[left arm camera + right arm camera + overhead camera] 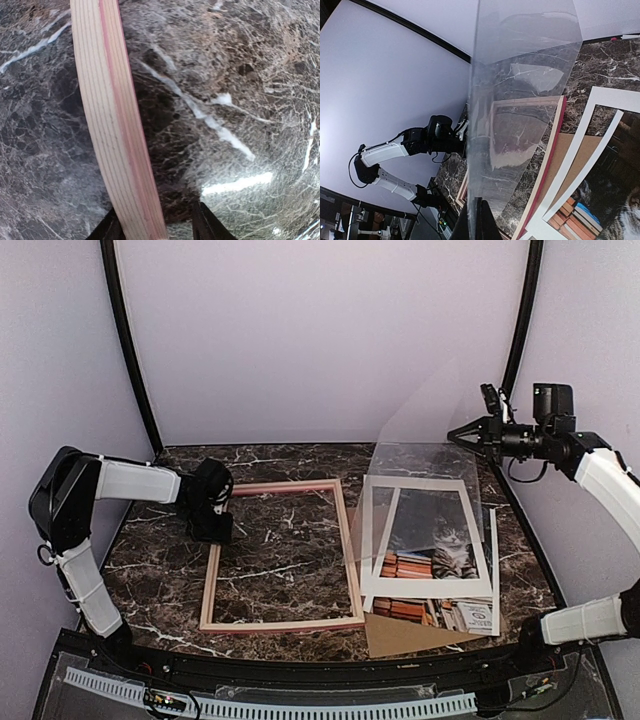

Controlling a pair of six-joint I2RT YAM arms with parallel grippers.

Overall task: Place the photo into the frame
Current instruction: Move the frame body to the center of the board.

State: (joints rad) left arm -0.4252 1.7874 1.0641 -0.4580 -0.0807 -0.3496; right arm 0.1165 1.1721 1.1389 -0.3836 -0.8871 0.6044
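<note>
At centre left the left gripper (216,532), its jaws apart, straddles the left rail of the frame (283,625), which lies flat on the surface (160,560). Just right of the frame lies the photo (440,545) under a white mat (372,540), its long axis running top to bottom. It is nearer the right gripper (457,435), which is clamped on a clear pane (420,425) at upper right.

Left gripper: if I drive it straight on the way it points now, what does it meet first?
Probably the frame: its pale rail runs between the open fingers of the left gripper, hugging one of them. The fingertips would land on the marble table either side of it, though depth is unclear.
</note>
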